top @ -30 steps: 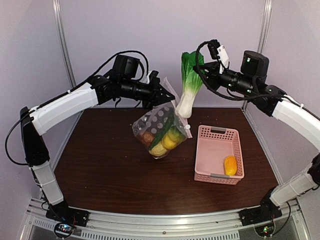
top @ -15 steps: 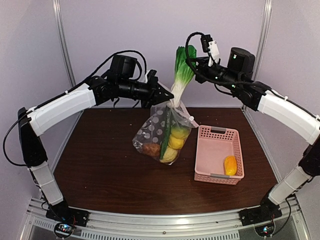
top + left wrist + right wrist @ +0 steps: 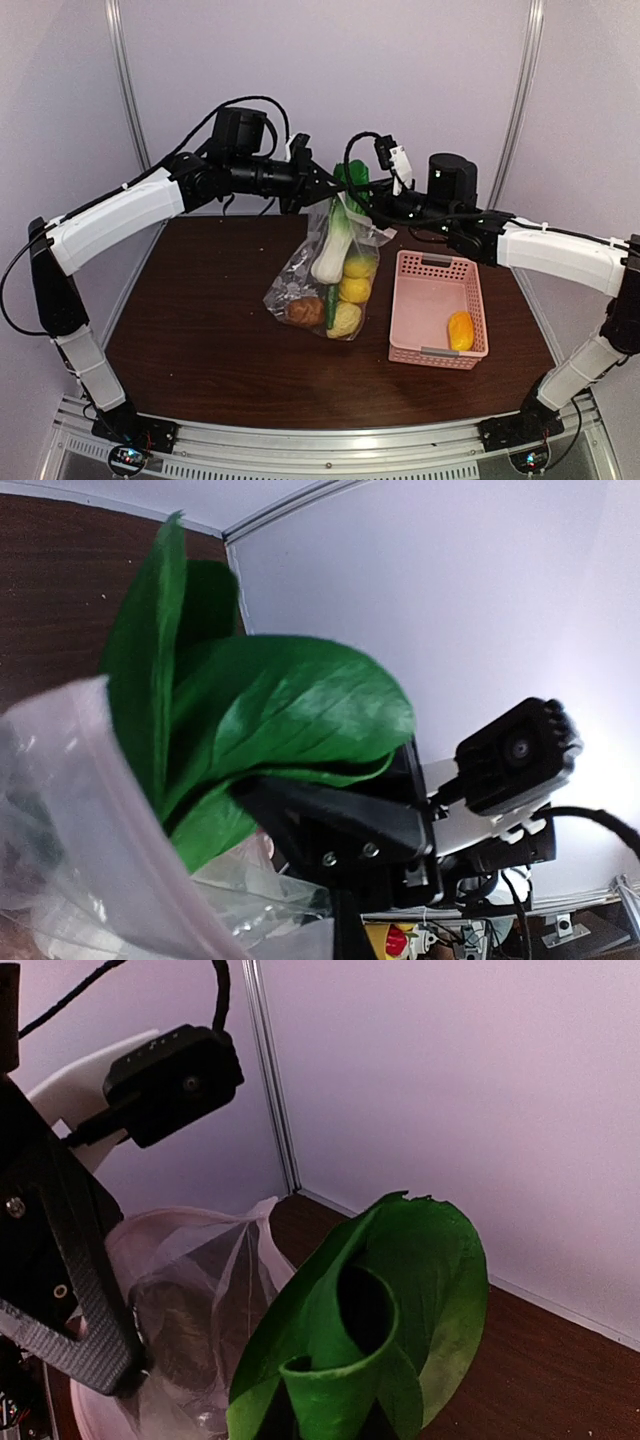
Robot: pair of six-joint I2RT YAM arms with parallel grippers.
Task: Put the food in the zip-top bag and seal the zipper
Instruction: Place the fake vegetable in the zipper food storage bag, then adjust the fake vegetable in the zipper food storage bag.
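The clear dotted zip-top bag (image 3: 312, 270) hangs from my left gripper (image 3: 318, 186), which is shut on its mouth edge; its bottom hangs above the table. Inside lie yellow lemons (image 3: 352, 291), a brown bread piece (image 3: 304, 311) and a green vegetable (image 3: 330, 300). My right gripper (image 3: 362, 203) is shut on the green leaves of the bok choy (image 3: 331, 255), whose white stem is down inside the bag. The leaves take up much of the left wrist view (image 3: 280, 715) and the lower middle of the right wrist view (image 3: 400, 1290), partly hiding the right fingers. The pale zipper strip (image 3: 120, 815) runs along the mouth; I cannot make out the slider.
A pink perforated basket (image 3: 410, 310) stands right of the bag and holds an orange-yellow piece (image 3: 460, 330). The brown table (image 3: 200, 330) has walls behind it and metal posts at the back corners. The two grippers are close together above the bag.
My right gripper has come down and to the left with the bok choy, and its stem has gone from above the mouth into the bag. The left gripper has kept the bag's mouth up.
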